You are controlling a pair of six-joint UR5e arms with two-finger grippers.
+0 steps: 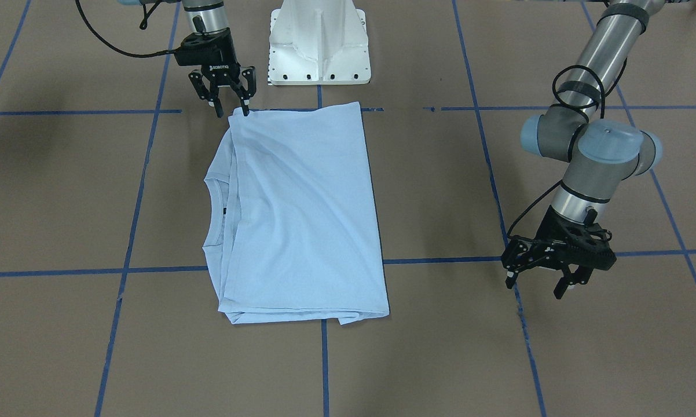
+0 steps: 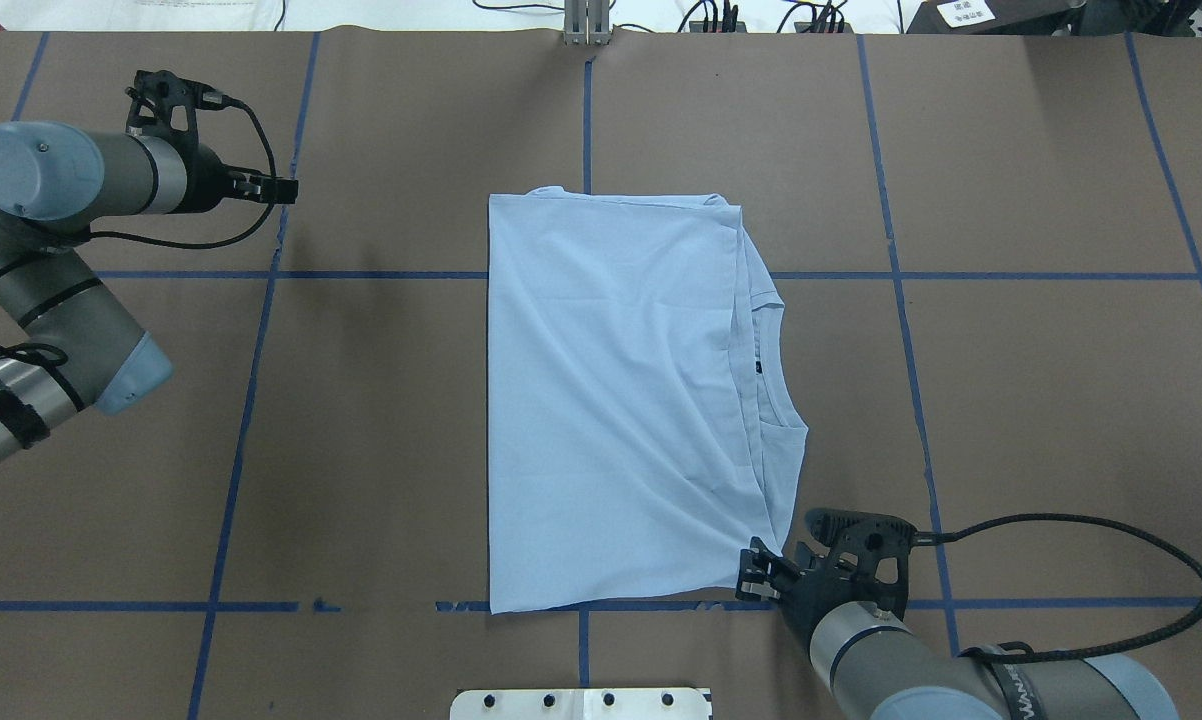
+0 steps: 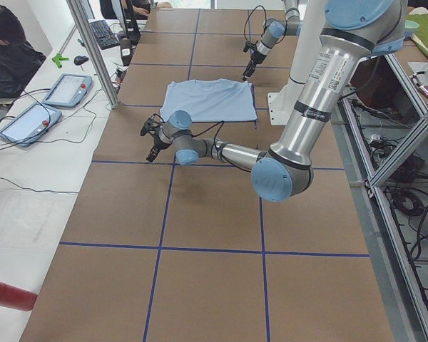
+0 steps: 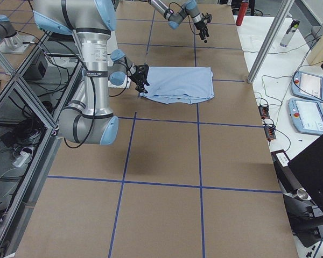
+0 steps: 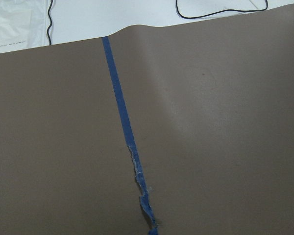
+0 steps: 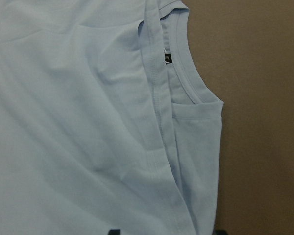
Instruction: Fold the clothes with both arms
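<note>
T-shirt [image 1: 301, 214] is lying folded mid-frame; right gripper [image 1: 232, 110] at its upper-left corner and left gripper [image 1: 533, 289] lower right are gaping empty.

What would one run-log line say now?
light blue short-sleeved T-shirt: folded, flat | black two-finger right gripper: open at shirt's corner | black two-finger left gripper: open, away

Right pincer [image 1: 231, 109] is pointing downward, jaws standing apart. Left pincer [image 1: 534, 286] is hanging well off to its own side, jaws likewise spread.
</note>
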